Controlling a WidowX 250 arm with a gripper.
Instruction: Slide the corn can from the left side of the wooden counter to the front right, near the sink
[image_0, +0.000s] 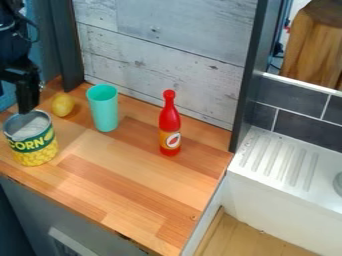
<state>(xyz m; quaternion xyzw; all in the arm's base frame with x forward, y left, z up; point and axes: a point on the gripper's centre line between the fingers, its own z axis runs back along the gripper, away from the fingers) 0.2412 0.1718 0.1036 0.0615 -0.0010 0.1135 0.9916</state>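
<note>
Up in the top left part of the view, your black gripper (26, 95) hangs down over the wooden counter (143, 187). You have it right by the back rim of the can (33, 145), but you can't tell if the two touch. Your claw is open. The can stands up straight near the left end of the counter. It has a silver rim, a green band with yellow letters, and yellow corn bits drawn around the low part. Just behind it, a bit to the right, you see a small yellow lemon (63, 105) on the wood. Next to the lemon, on its right, stands a tall blue-green cup (104, 110) with its round mouth up. More to the right, well apart from the can, you see a red bottle (170, 122) standing up. It has a thin neck, a round red top and a yellow label with a white spot on it. Behind these things is a wall (157, 55) of pale gray boards, with a dark post (250, 80) at its right end. Past the post you find a white sink board (280, 157) with long grooves, and dark gray tiles (297, 127) in back of it.
</note>
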